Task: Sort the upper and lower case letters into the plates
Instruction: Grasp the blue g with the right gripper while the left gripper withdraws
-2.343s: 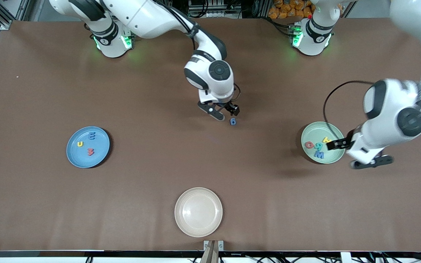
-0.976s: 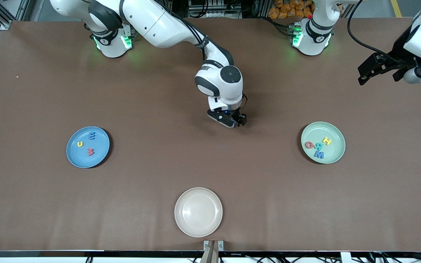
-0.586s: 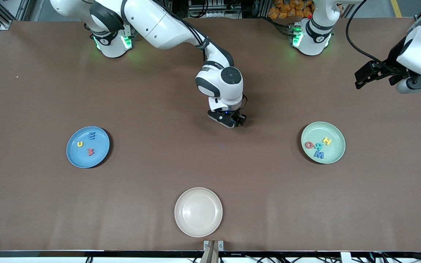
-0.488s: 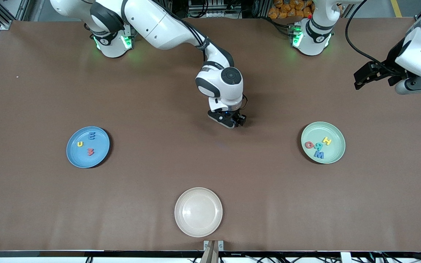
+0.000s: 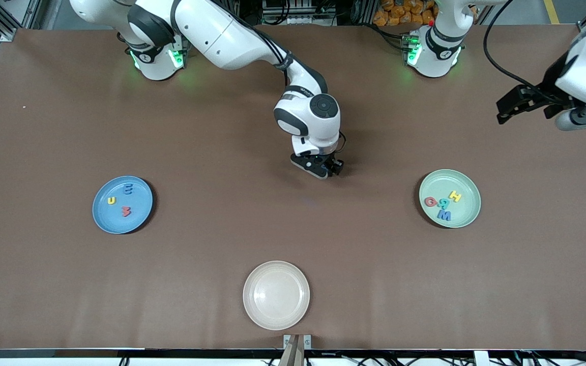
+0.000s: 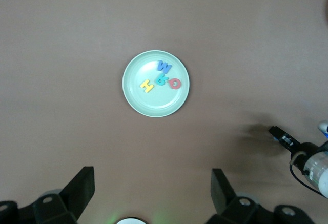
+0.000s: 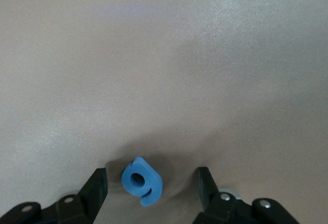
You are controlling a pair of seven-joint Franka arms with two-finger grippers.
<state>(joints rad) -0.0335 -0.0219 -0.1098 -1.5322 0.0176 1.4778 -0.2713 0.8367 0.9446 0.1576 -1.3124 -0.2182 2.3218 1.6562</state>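
A small blue letter (image 7: 141, 180) lies on the brown table near its middle. My right gripper (image 5: 329, 171) (image 7: 152, 185) is down around it, open, with a gap on each side of the letter; the front view hides the letter under the hand. The blue plate (image 5: 106, 217) toward the right arm's end holds three letters (image 5: 126, 211). The mint green plate (image 5: 465, 213) (image 6: 154, 103) toward the left arm's end holds several letters (image 5: 444, 205) (image 6: 163, 75). My left gripper (image 5: 507, 108) (image 6: 152, 193) hangs high above the table, open and empty.
A beige plate (image 5: 276, 295) sits empty near the table's front edge, nearer the front camera than the right gripper. The right arm's wrist (image 6: 307, 157) shows at the edge of the left wrist view.
The right gripper came down over the blue letter and its fingers have drawn in a little. The left arm left the mint plate, rose and has since only drifted slightly.
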